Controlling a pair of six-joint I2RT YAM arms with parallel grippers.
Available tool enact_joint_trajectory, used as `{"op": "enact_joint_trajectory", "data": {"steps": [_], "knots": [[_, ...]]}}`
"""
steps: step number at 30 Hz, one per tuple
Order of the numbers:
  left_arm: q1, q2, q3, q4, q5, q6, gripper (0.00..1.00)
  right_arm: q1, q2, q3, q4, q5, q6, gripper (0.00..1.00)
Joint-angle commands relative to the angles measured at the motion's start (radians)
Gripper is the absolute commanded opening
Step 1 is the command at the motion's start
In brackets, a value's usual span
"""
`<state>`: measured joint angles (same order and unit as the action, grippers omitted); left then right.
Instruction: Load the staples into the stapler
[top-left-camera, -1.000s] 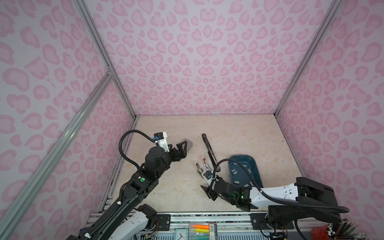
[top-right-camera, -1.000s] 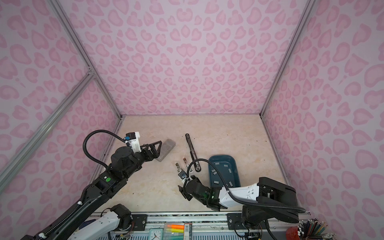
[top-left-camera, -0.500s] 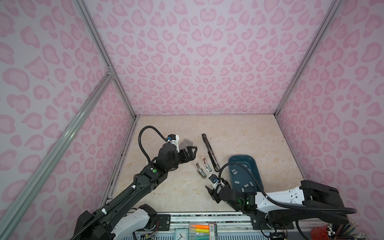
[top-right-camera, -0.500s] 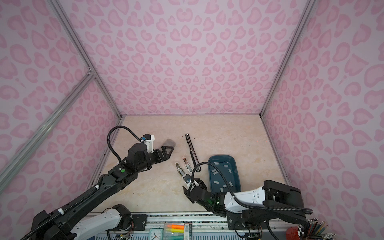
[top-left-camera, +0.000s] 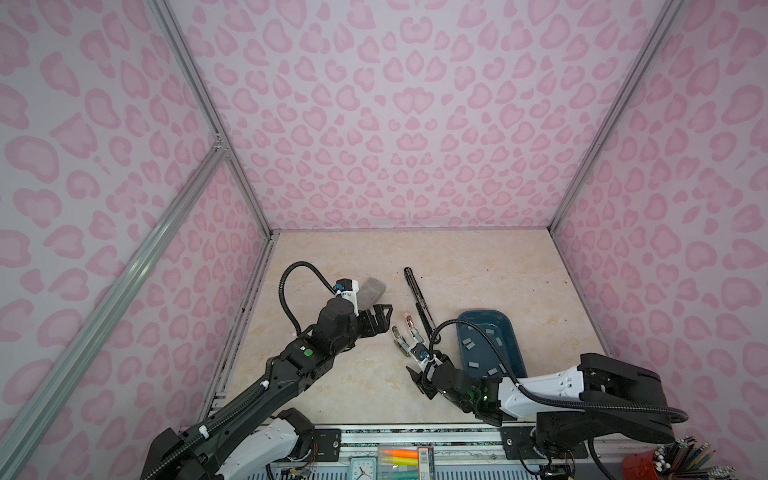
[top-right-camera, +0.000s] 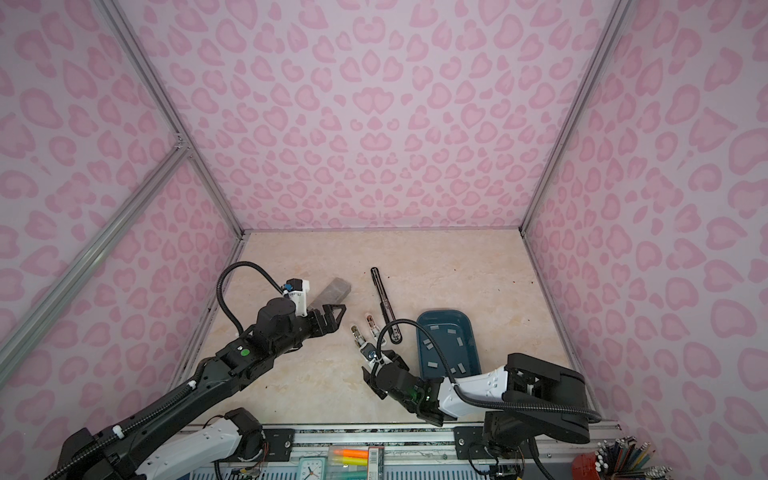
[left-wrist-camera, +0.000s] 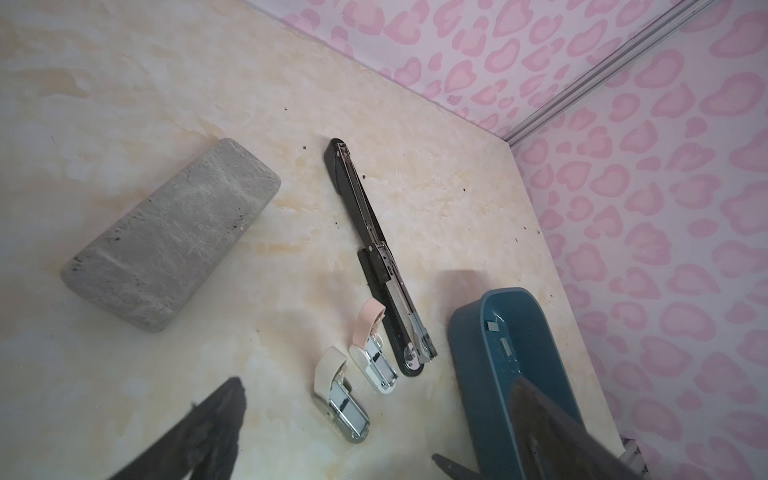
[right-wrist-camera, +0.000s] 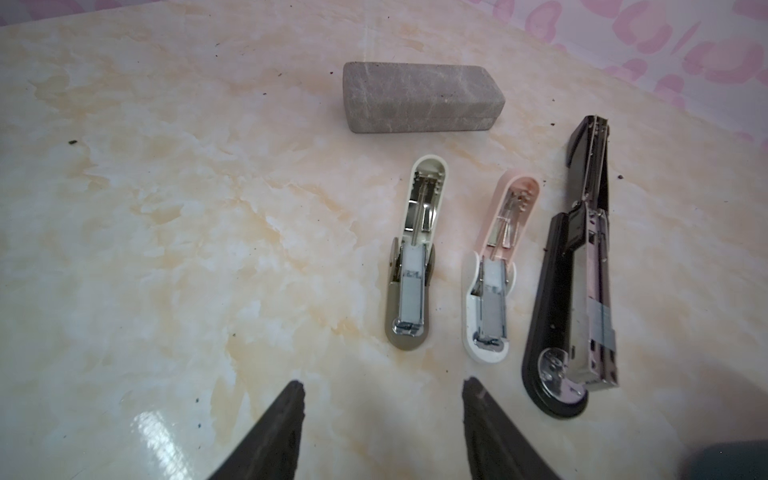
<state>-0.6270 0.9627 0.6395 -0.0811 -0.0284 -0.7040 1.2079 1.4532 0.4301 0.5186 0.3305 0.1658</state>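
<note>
A long black stapler (top-left-camera: 419, 303) (right-wrist-camera: 582, 291) lies flipped open on the table. Left of it lie two small open staplers, a cream one (right-wrist-camera: 413, 257) and a pink one (right-wrist-camera: 496, 266). The staples (top-left-camera: 468, 344) (top-right-camera: 434, 327) are loose silver strips in the blue tray (top-left-camera: 482, 322). My left gripper (top-left-camera: 382, 316) (left-wrist-camera: 376, 399) hovers open just left of the small staplers, holding nothing. In front of the small staplers, my right gripper (top-left-camera: 417, 378) (right-wrist-camera: 383, 382) is open and empty, its fingertips (right-wrist-camera: 297, 386) pointing at them.
A grey stone block (top-left-camera: 372, 291) (left-wrist-camera: 170, 241) lies at the back left, behind my left gripper. The blue tray (top-right-camera: 444, 311) stands right of the black stapler, with my right arm's cable arching over it. Pink patterned walls close in three sides.
My left gripper has swung right and towards the front, off the stone block and nearer the small staplers. My right arm shifted slightly and its jaws narrowed a little.
</note>
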Motion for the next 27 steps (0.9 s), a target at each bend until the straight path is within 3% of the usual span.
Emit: {"op": "enact_joint_trajectory", "data": {"steps": [1, 5, 13, 19, 27], "knots": [[0.000, 0.013, 0.028, 0.007, -0.019, 0.040, 1.00, -0.051, 0.016, 0.005, 0.033, -0.106, 0.025, 0.60], [0.000, 0.045, 0.033, 0.022, 0.020, 0.048, 0.96, -0.092, 0.023, -0.006, 0.049, -0.146, 0.027, 0.60], [-0.003, 0.062, 0.004, 0.025, -0.050, 0.055, 0.96, -0.153, 0.098, 0.014, 0.067, -0.234, 0.039, 0.57], [-0.005, 0.130, 0.029, 0.026, -0.025, 0.058, 0.91, -0.174, 0.125, 0.025, 0.062, -0.283, 0.040, 0.56], [-0.005, 0.172, 0.038, 0.034, -0.028, 0.058, 0.89, -0.174, 0.186, 0.074, 0.034, -0.282, 0.042, 0.45]]}}
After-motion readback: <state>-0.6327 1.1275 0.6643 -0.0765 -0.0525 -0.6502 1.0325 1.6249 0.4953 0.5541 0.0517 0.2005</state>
